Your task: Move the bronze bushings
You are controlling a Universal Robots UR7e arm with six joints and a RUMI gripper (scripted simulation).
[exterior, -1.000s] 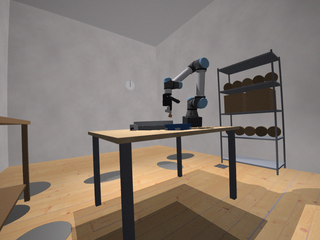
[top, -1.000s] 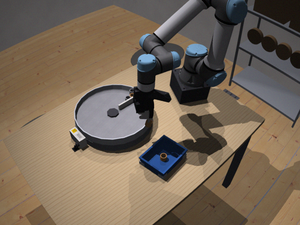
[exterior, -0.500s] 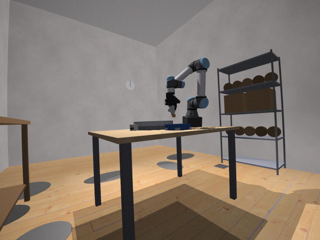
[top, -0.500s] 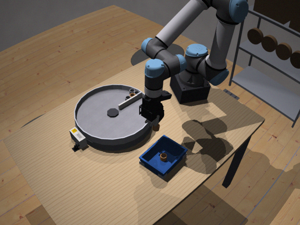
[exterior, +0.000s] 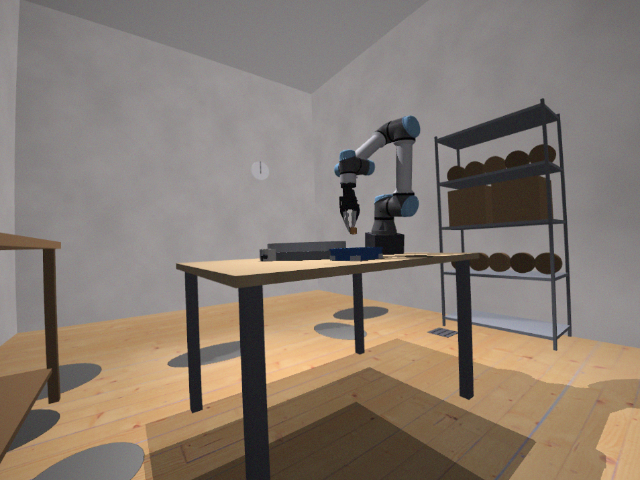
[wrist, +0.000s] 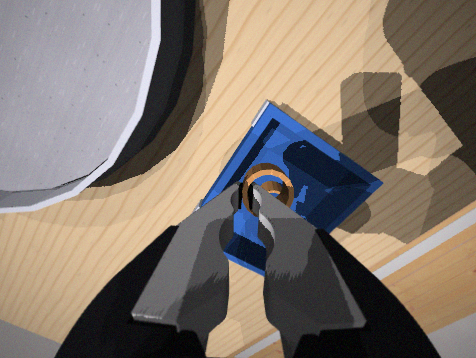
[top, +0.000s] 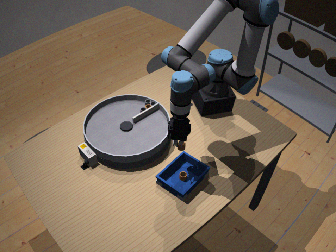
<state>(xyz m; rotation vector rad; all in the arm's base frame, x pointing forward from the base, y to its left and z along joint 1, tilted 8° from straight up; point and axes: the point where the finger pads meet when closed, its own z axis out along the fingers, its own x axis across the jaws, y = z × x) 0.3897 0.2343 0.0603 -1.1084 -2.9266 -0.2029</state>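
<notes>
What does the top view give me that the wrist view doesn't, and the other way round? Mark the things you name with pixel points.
Only top: the white divider (top: 145, 112) on the turntable, with a bronze bushing (top: 148, 106) and steel bushings (top: 147, 101) beside it.

Only wrist: the gripper's fingertips close up, pinching one wall of the held bushing, its opening facing the camera.

Both: the gripper (top: 178, 143) (wrist: 245, 184) shut on the held bronze bushing (top: 182, 146) (wrist: 269, 171), part of the turntable (top: 108, 135) (wrist: 75, 100), and the blue crate (top: 169, 187) (wrist: 350, 162) with another bronze bushing (top: 182, 177) (wrist: 273, 187) inside.
</notes>
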